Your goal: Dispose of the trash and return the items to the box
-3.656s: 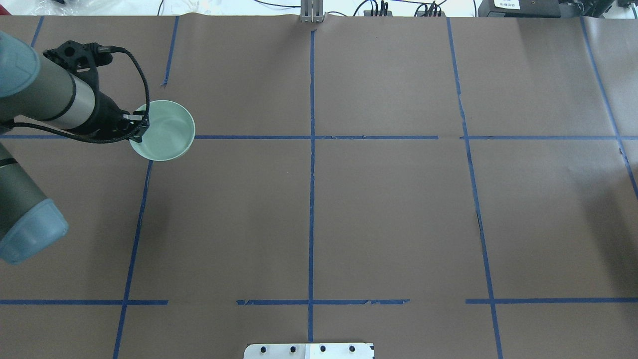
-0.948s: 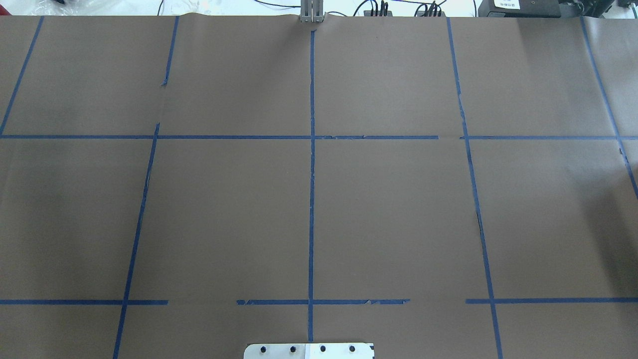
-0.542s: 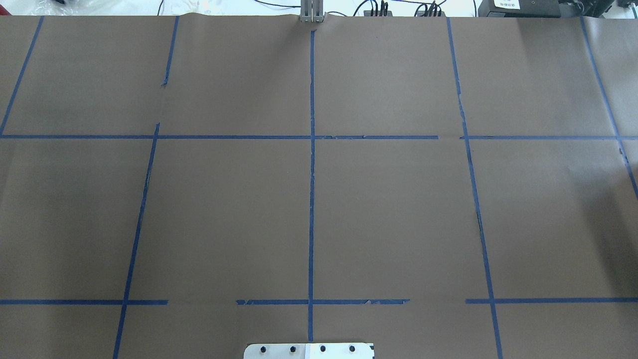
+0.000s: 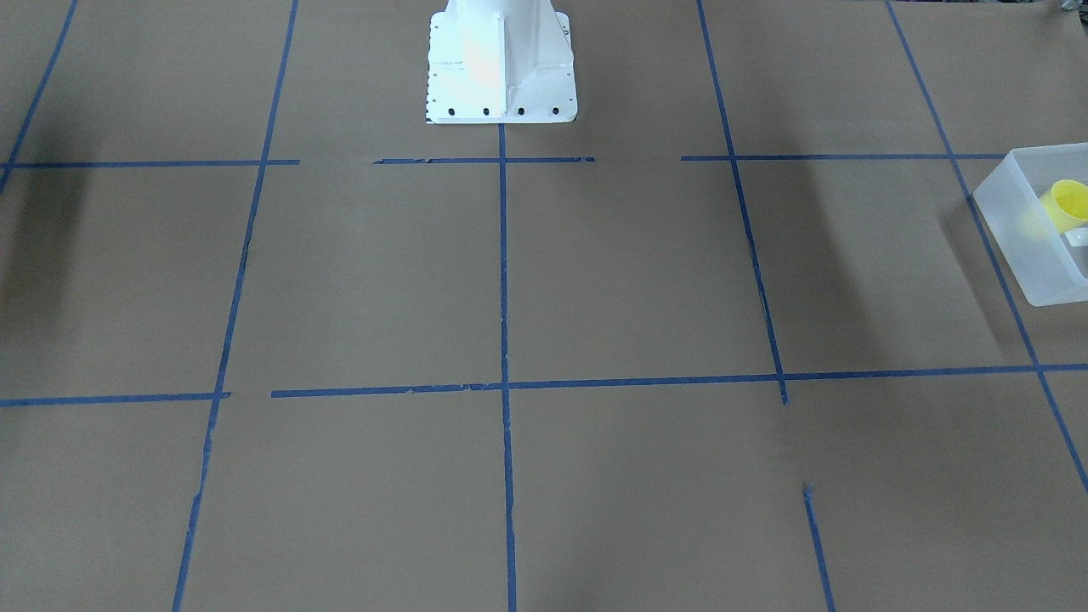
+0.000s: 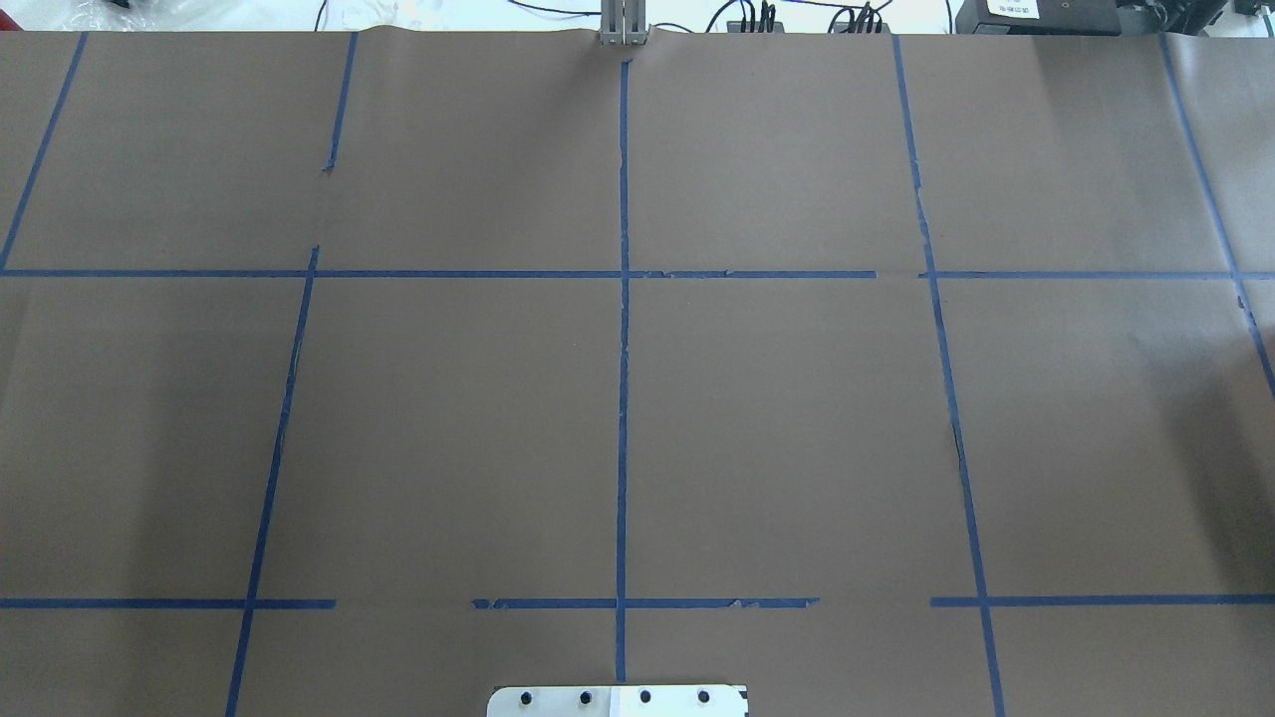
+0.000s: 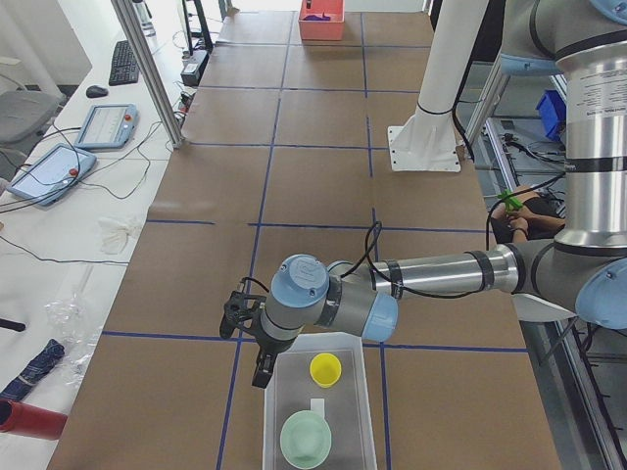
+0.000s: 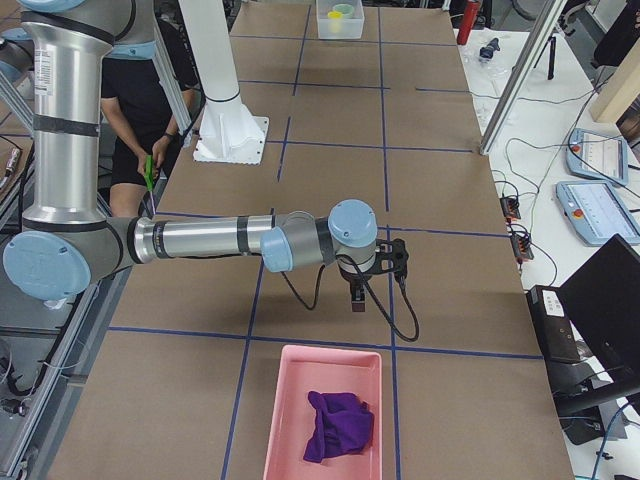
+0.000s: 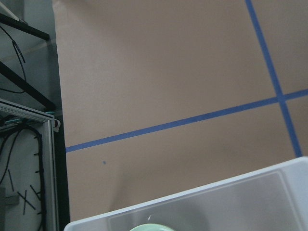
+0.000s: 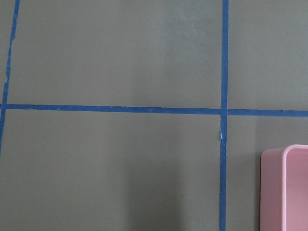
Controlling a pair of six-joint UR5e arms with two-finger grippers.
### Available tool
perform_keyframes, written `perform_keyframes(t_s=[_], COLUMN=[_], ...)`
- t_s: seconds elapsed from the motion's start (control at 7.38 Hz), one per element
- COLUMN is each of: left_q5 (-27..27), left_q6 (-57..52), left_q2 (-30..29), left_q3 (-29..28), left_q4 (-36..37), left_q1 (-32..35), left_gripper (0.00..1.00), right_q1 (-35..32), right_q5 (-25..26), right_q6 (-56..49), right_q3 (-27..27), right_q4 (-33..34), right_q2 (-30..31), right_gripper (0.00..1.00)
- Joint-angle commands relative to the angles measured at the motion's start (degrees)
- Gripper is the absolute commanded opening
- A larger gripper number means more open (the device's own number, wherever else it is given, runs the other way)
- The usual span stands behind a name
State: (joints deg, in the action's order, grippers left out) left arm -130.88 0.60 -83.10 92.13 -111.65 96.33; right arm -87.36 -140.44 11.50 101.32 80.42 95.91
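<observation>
Left side view: the box (image 6: pixel 345 421) sits on the bench (image 6: pixel 313 186) at 6 o'clock in the frame. The yellow cup (image 6: pixel 325 369) lies inside it, toward the 12 o'clock end, open mouth showing. A pale green bowl (image 6: pixel 306 439) is in the same box at 6 o'clock from the cup, apart from it. A small white label (image 6: pixel 316 404) lies between the two.

Left tool (image 6: pixel 263 372): at the box's 9 o'clock wall, pointing down, right by the rim. Cannot tell whether it touches. It appears only in this side view, so cannot tell if it is released or clenched. Nothing is visibly in it.

Left wrist view: the box wall (image 8: pixel 192 197) runs along 6 o'clock, with a sliver of the bowl (image 8: pixel 151 227) at the bottom edge.

Front-facing view: the box (image 4: pixel 1011 221) is at 3 o'clock, cut by the frame edge. The cup (image 4: pixel 1069 204) shows over and through the frosted wall.

Right side view: the right tool (image 7: pixel 357 298) hangs over the bench at 12 o'clock from a pink tray (image 7: pixel 290 400), apart from it. A purple cloth (image 7: pixel 338 425) lies in the tray. Cannot tell this tool's grip state either.

Right wrist view: the tray corner (image 9: pixel 286 187) is at 4 o'clock.

Overhead view: brown paper and blue tape lines (image 5: pixel 623 398) only.
</observation>
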Motion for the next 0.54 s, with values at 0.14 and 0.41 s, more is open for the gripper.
perform_keyframes(t_s=[0.14, 0.41], left_q5=[-2.01, -2.02], left_q6=[0.63, 0.54], left_q2=[0.04, -1.70], left_q3=[7.46, 6.32], left_q4=[10.74, 10.84], left_q1=[-3.95, -4.74], left_gripper=[1.00, 1.00], right_q1=[0.00, 0.00], right_q5=[0.08, -0.01], right_q6=[0.01, -0.08], right_q3=[-0.07, -0.07], right_q4=[0.00, 0.00], right_q2=[-0.10, -0.19], right_gripper=[1.00, 1.00])
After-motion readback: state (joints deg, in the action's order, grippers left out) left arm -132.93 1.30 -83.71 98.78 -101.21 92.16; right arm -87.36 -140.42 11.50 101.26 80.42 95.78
